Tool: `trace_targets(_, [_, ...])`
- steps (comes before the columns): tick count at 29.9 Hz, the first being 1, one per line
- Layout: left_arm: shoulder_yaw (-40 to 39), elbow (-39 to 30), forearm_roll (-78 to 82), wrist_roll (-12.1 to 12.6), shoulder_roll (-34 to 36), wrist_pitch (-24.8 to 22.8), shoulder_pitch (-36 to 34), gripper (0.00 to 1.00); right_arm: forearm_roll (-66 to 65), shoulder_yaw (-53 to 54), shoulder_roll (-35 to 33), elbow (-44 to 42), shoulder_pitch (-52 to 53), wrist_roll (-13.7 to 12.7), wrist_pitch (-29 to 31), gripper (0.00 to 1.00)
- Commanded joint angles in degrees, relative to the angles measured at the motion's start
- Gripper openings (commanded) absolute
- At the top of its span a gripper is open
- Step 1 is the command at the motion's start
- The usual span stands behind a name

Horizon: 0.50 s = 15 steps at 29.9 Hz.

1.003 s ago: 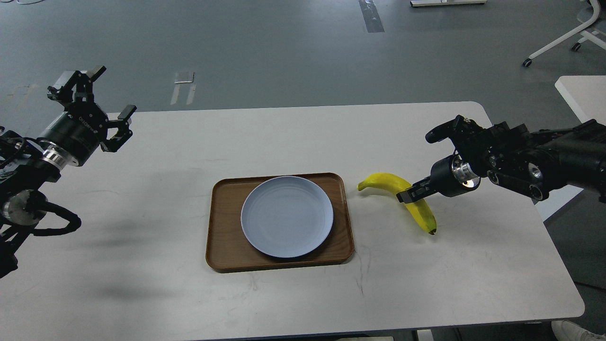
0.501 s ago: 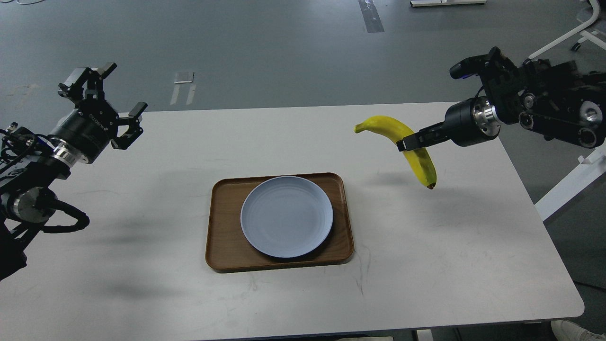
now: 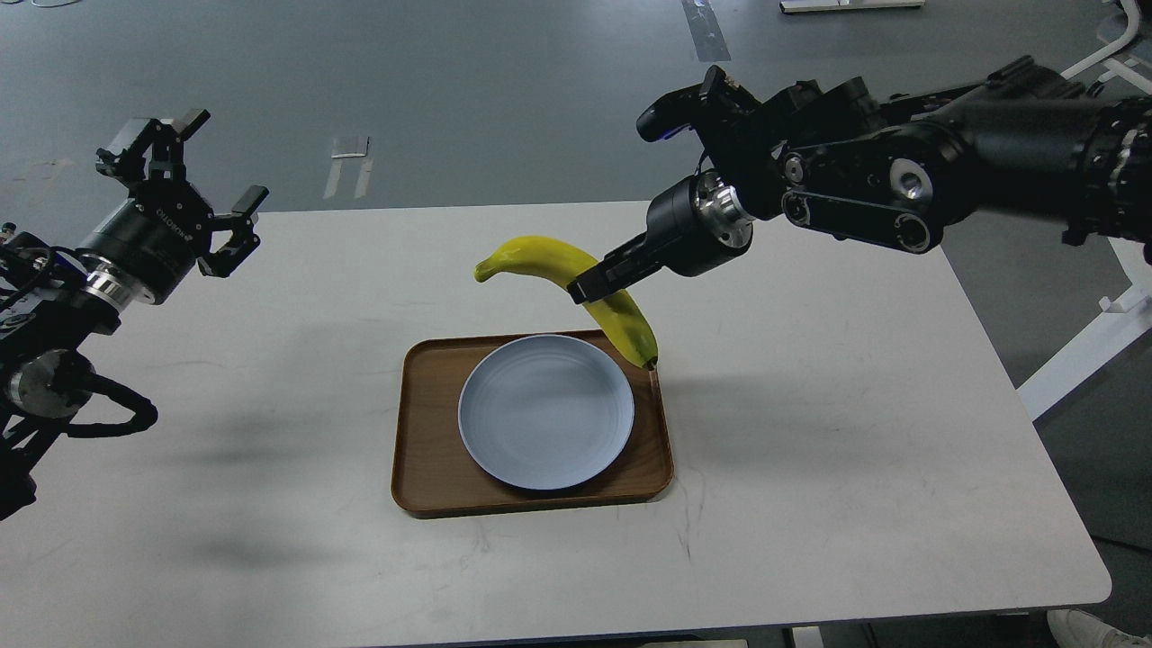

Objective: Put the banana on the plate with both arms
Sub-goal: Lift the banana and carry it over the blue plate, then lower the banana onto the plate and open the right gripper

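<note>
Above round pale blue-grey plate [image 3: 545,412], right pincer [image 3: 589,284] clamps curved yellow banana [image 3: 576,290] mid-air; left pincer [image 3: 193,193] spread wide, w/ nothing in it.

A white table [image 3: 855,468] carries a brown wooden tray [image 3: 423,468], on which the plate [image 3: 545,412] rests.

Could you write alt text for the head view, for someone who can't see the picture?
A black robot arm's right gripper holds a yellow banana in the air above the far right edge of a pale blue plate, which sits on a brown wooden tray on a white table. The left gripper hangs open and empty at the left.
</note>
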Motion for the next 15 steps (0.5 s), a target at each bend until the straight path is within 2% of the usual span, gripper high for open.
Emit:
trace_targets(1, [0.1,0.1,0.0,0.0,0.1,0.0,0.0,1.00,0.0,-0.2,3.7,-0.4,-0.5,0.0,-0.1,0.00])
trace_targets(5, [-0.1,0.1,0.0,0.0,0.2,0.0,0.0,1.00,0.1,-0.3,6.8,-1.6,-1.7,0.0,-0.5,0.00])
trace_targets(15, [0.0,0.0,0.0,0.0,1.2,0.0,0.1,1.00,0.2,-1.6,6.8,-9.1,-8.0,0.0,-0.5,0.00])
